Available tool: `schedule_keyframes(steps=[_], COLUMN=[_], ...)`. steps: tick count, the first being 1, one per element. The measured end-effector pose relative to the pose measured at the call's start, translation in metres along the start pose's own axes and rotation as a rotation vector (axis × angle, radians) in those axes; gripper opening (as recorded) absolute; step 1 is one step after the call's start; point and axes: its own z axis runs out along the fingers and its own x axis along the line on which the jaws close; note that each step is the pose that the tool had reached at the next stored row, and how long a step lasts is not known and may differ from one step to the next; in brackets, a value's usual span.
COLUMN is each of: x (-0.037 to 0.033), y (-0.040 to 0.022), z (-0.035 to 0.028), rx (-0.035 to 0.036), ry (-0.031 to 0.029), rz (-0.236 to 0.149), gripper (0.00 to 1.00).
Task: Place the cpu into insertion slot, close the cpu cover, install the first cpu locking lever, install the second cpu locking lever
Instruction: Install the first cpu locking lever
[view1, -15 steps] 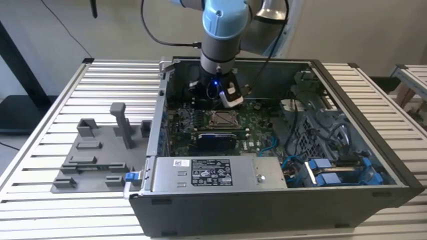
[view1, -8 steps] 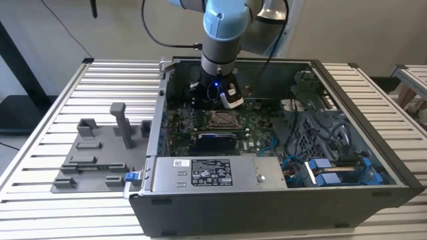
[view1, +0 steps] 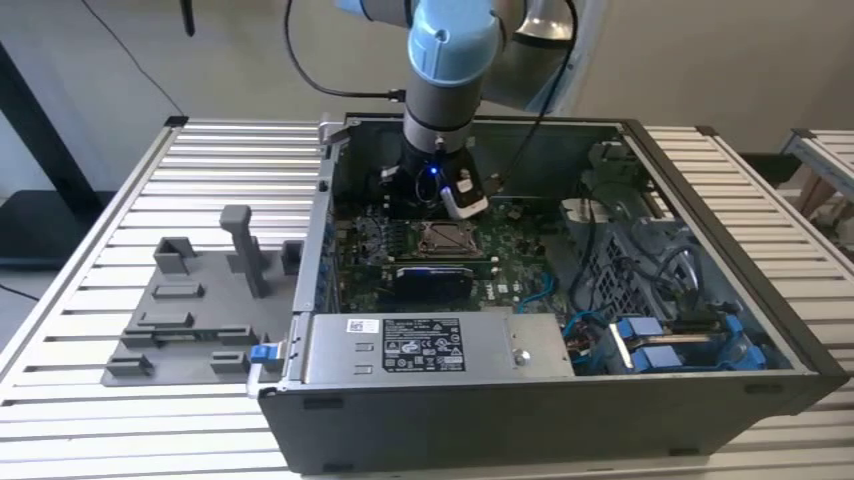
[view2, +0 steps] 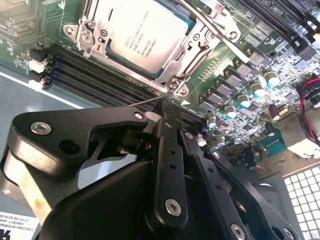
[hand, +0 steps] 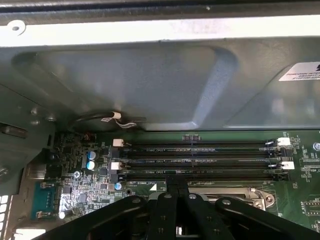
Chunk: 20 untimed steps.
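Note:
The cpu (view2: 142, 37), a flat silver square, lies in the insertion slot (view1: 441, 238) on the green board. The cpu cover (view2: 172, 62), a silver frame, lies down around it. One locking lever (view2: 207, 22) runs slanted along the socket's side. A second thin lever rod (view2: 137, 102) sticks out from the socket's corner right at my fingertips. My gripper (view2: 161, 112) is shut, its black fingers together beside the socket, and I cannot tell whether it pinches the rod. In the exterior view the gripper (view1: 454, 205) hangs inside the case just behind the socket. Its tips (hand: 176, 187) also show in the first wrist view.
Black memory slots (hand: 200, 160) run between the socket and the grey case wall (hand: 150, 75). The power supply (view1: 427, 345) closes the case's front. A few short blue cables show near the case's middle in the exterior view. A grey fixture plate (view1: 200, 310) lies on the table outside the case.

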Motion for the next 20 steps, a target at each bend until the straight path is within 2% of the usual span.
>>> schedule_keyframes(steps=[8, 20], x=[-0.0032, -0.0134], y=[-0.0003, -0.0005], z=[0.0028, 0.0045], rx=[0.0001, 0.0], ry=[0.0, -0.0001], rz=[0.0, 0.0], gripper=[0.11, 0.11])
